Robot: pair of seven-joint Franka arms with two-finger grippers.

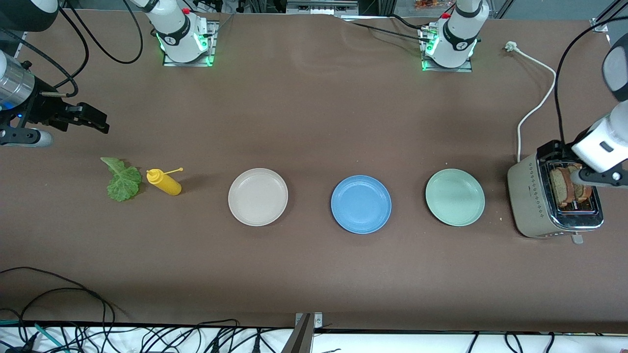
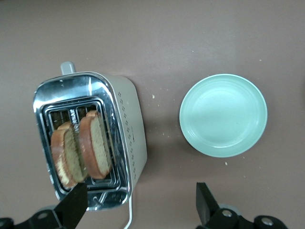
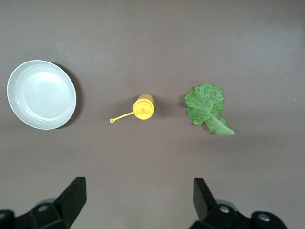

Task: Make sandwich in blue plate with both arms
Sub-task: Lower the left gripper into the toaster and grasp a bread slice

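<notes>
**First slice waits in the toaster, blue plate bare**

Taking the blue plate (image 1: 361, 204) as the landmark and going along the table from the right arm's end: the right gripper (image 1: 91, 119) hangs above the table well toward that end, over bare surface near the lettuce leaf (image 1: 121, 180), its jaws spread wide and empty in the right wrist view (image 3: 138, 200). The leaf lies flat beside a yellow squeeze bottle (image 1: 164, 182), then comes a beige plate (image 1: 258, 197) just beside the blue one. The blue plate holds nothing. Next toward the left arm's end sits a mint-green plate (image 1: 455, 197), and past it a toaster (image 1: 530, 201) with two bread slices (image 2: 81, 150) standing up out of its slots.

The left gripper (image 2: 143, 205) is over the toaster, jaws spread; one finger (image 2: 74, 202) shows at the toaster's edge and nothing is pinched.

The step in hand looks like fetching the first slice. To do it well, I would centre the spread jaws across one slice only, come straight down onto its crust, close gently so the bread does not crumble, and lift vertically to clear the slot before carrying it across the mint-green plate.

The bread is pale cream inside with a darker crust; the leaf is crinkled green with a pale rib.
</notes>
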